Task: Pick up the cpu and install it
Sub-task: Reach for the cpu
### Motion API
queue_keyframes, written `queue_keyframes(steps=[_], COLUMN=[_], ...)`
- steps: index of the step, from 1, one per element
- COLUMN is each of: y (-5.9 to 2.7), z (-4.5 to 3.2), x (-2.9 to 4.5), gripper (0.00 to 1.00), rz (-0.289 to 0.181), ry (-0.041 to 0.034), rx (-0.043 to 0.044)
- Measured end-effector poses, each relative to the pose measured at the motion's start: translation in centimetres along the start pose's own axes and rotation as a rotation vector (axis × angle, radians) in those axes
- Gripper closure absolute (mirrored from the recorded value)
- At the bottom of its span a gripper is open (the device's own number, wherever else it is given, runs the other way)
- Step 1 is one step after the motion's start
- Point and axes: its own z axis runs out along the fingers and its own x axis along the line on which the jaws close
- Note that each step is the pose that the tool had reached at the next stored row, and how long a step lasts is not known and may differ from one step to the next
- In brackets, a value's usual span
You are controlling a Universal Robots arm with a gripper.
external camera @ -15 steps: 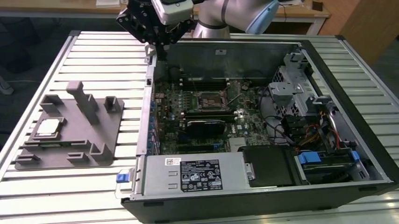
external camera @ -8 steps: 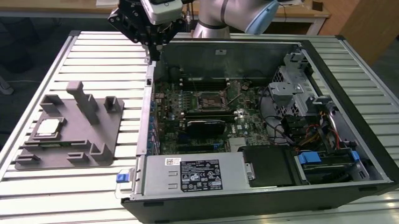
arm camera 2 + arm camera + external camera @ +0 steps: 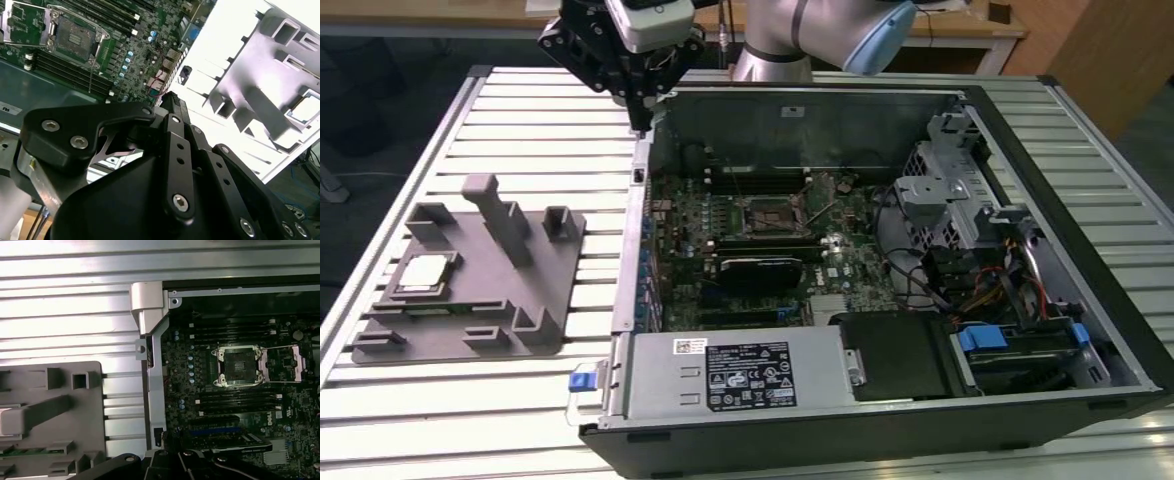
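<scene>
The cpu (image 3: 426,274) is a small silver square lying in a recess of the grey fixture block (image 3: 494,300) on the exterior view's left; the second wrist view also shows the cpu (image 3: 304,109) there. My gripper (image 3: 640,116) hangs above the far left corner of the open computer case, well away from the cpu, its fingers together on nothing. Its black linkages and the gripper (image 3: 170,98) tip show in the second wrist view. The dark motherboard socket (image 3: 767,213) has its metal frame swung open in the first wrist view, socket (image 3: 238,366).
The open computer case (image 3: 1014,130) lies on a ribbed metal table (image 3: 520,130), with drive bays, cables and a power supply (image 3: 734,372) inside. The fixture block has a tall post (image 3: 500,215). RAM slots (image 3: 235,400) flank the socket.
</scene>
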Motion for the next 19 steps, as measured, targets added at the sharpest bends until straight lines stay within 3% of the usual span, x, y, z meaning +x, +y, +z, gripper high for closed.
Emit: queue_keyframes(steps=[19], y=[-0.09], z=[-0.03], x=[1.10], gripper=[0.89], rz=[0.000], ry=[0.0001], rx=[0.0000])
